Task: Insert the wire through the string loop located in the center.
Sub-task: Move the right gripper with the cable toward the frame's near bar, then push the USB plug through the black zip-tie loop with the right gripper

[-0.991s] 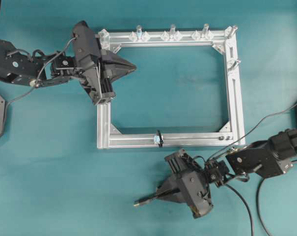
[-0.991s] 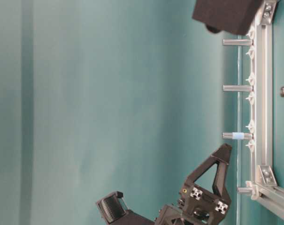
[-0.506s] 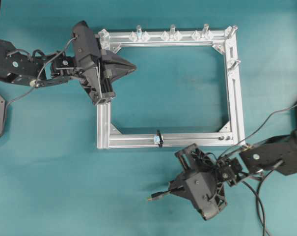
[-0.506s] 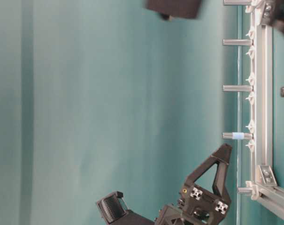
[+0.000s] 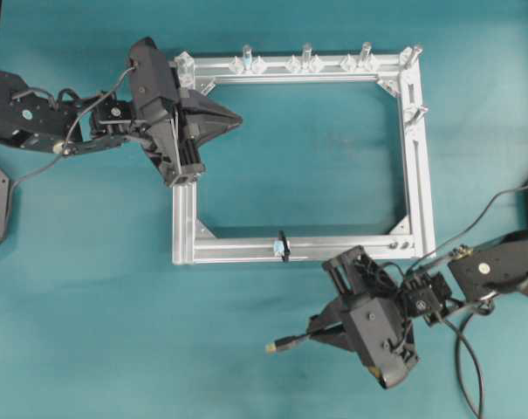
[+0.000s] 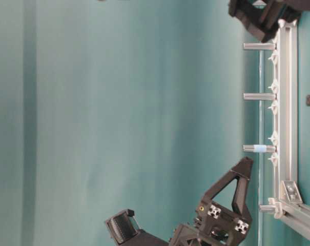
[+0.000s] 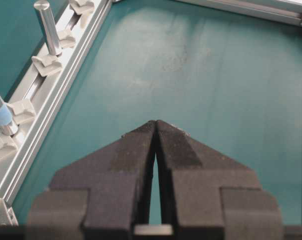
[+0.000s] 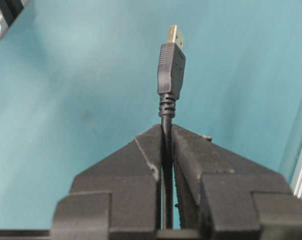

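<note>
**Wire pinched in the right gripper, plug pointing at nine o'clock**

In the overhead view the wire (image 5: 291,341) runs nearly level, its long axis lying from three o'clock to nine o'clock with a slight downward tilt, and the plug leads toward nine o'clock. From the right wrist camera the same plug (image 8: 170,67) stands straight up at twelve o'clock, in line with the fingers.

The wire is thin and black, ending in a dark moulded plug with ribbed strain relief and a small golden metal tip.

The right gripper (image 5: 320,332) is pinching the wire just behind the strain relief, so the plug sticks out past its fingertips. The string loop (image 5: 283,245), black with a pale blue piece, sits on the near bar of the silver frame (image 5: 419,166), at about twelve o'clock from the plug and apart from it.

The left gripper (image 5: 236,118) is pressed together, holding nothing, over the frame's corner at ten o'clock.
</note>
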Available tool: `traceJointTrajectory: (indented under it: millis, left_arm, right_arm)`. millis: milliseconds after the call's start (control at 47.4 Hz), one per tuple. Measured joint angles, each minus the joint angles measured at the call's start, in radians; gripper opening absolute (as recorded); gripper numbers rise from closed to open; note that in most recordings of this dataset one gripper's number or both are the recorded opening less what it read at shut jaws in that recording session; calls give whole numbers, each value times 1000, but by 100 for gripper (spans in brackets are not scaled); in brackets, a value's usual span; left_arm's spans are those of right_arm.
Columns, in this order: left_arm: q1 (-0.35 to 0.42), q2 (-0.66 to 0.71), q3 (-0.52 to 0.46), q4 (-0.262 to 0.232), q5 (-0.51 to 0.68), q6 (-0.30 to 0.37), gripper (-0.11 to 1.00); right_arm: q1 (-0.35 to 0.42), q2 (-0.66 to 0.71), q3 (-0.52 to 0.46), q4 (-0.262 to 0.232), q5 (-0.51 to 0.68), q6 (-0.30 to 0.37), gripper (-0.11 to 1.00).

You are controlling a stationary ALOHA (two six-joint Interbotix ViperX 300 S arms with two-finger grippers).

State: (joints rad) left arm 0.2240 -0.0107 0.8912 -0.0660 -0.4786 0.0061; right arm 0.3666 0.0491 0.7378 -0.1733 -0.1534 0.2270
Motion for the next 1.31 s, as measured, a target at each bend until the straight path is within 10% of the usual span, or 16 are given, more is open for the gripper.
traceJointTrajectory:
  millis: [1307]
  left_arm:
    - [-5,0,0,0,0,0,0]
  right_arm:
    - [-175,-178,169,0,169,89,8]
